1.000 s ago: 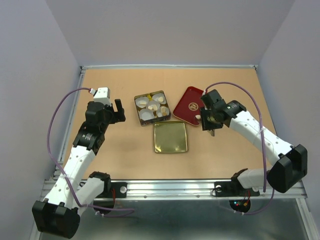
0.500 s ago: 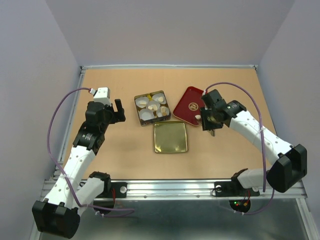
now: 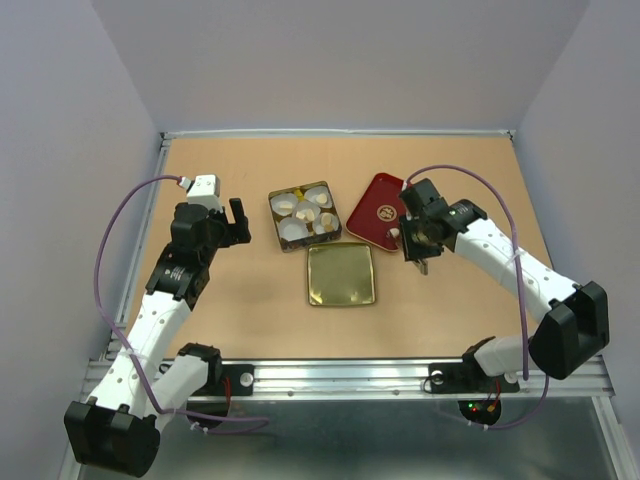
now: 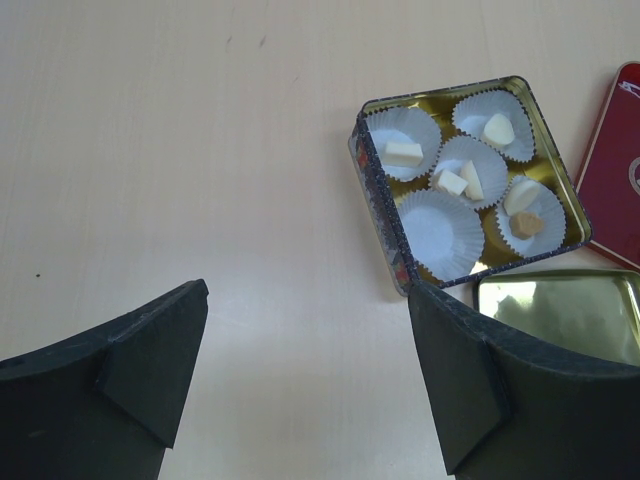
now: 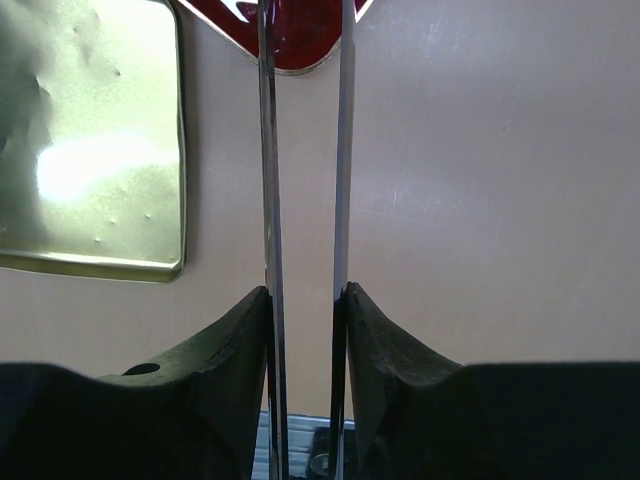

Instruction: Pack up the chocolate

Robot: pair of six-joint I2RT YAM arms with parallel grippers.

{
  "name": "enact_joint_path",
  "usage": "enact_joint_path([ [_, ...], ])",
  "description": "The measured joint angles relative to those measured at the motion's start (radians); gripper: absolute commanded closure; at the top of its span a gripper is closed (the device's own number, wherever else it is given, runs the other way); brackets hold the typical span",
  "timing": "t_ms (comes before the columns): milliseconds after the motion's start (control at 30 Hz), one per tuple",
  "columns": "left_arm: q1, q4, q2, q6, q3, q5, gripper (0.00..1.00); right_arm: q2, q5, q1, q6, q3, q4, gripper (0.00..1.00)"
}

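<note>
One table: tan top; carries every item listed below.
Left arm: reaches up the left side of the table; wrist is left of the tin.
Right arm: reaches in from the right; wrist is at the near right corner of the red lid.
Gold tray: square, shallow and shiny; lies flat just in front of the tin.
Tin: square, open, gold inside; lies left of the red lid and apart from both grippers.
Red lid: lies flat, right of the tin, with a round emblem at its centre.
Left gripper: jaws spread wide with nothing between them; held over bare table on the near left of the tin.
Right gripper: jaws pinch the metal tweezers.
Metal tweezers: two thin blades, a narrow gap between them; they point at the red lid; tips are out of the wrist view.
Paper cups: five white fluted cups in the tin; this one is empty.
Chocolate: six lumps in four cups (one, one, two, and a cream with a tan).
Loose lump: cream, at the near edge of the red lid beside the right gripper; whether the tweezers grip it cannot be told.
</note>
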Motion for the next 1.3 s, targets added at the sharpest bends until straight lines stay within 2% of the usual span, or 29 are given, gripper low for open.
enact_joint_path([
  [133, 0.0, 0.0, 0.0, 0.001, 0.0, -0.001, 0.07, 0.007, -0.005, 0.0, -0.007, 0.031, -0.008, 0.65],
  [500, 0.0, 0.0, 0.0, 0.005, 0.0, -0.004, 0.07, 0.049, -0.061, 0.0, -0.029, 0.279, -0.031, 0.66],
  [767, 0.0, 0.0, 0.008, 0.007, 0.0, -0.004, 0.07, 0.13, -0.138, 0.014, -0.021, 0.386, -0.037, 0.67],
  [1300, 0.0, 0.001, 0.019, 0.007, 0.0, -0.012, 0.07, 0.322, -0.191, 0.27, 0.028, 0.554, -0.033, 0.67],
])
